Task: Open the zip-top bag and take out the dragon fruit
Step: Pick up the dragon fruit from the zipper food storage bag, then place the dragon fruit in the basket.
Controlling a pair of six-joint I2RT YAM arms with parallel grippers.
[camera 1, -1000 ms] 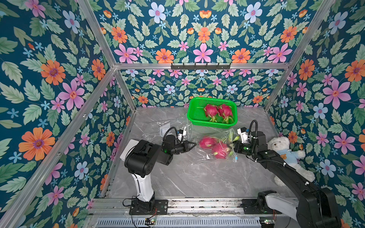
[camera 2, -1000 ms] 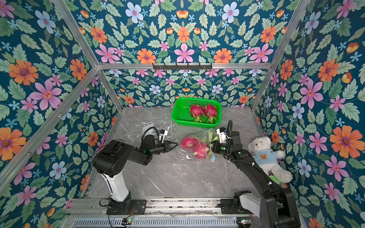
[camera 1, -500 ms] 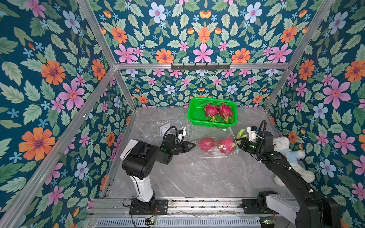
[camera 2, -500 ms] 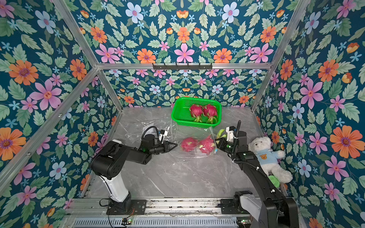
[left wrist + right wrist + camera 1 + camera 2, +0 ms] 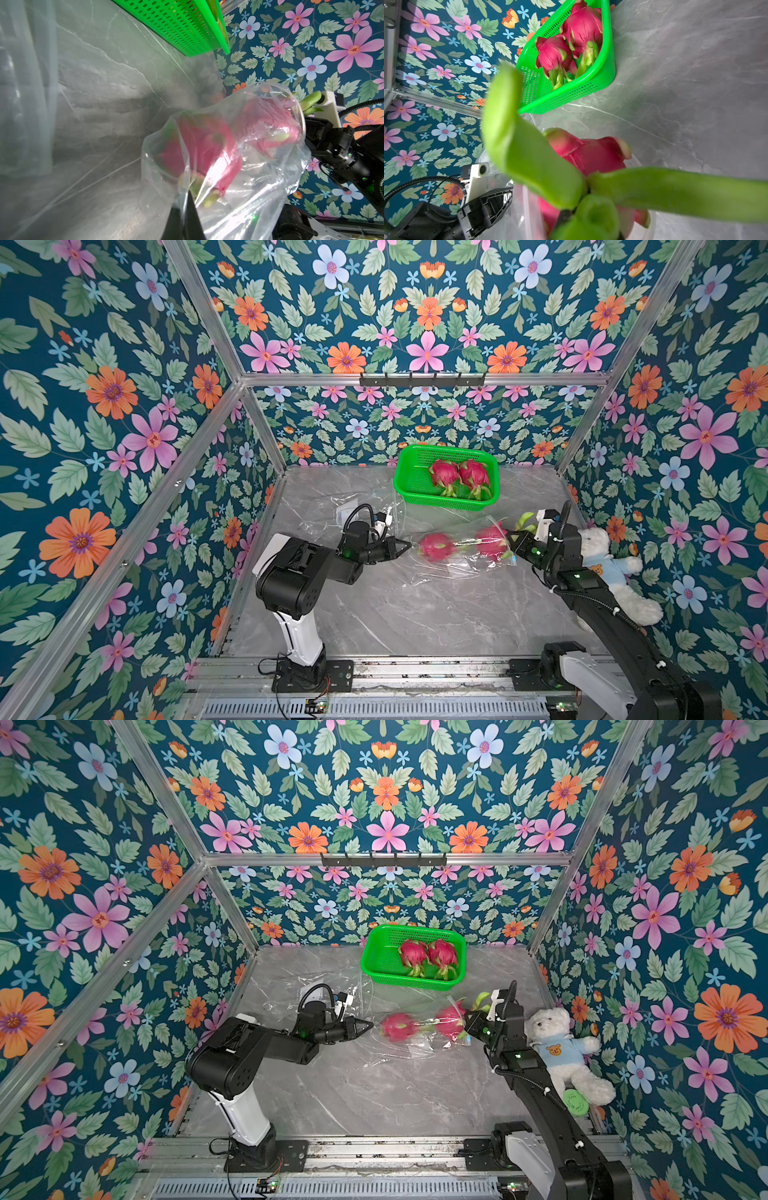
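dragon fruit [image 5: 492,540] farther toward bag [image 5: 457,568] mouth

Bright, even light falls from above, and my arms [image 5: 299,572] cast only faint, soft shadows on the grey tabletop [image 5: 395,614]. In both top views the dragon fruit [image 5: 436,546] inside the zip-top bag [image 5: 457,566] are veiled by film and glare, while the basket fruit [image 5: 459,475] are crisp. In my left wrist view a white glare streaks the bag's film, and the plastic close to the lens is a milky haze. In my right wrist view the green scales [image 5: 529,155] nearest the lens are soft and out of focus.
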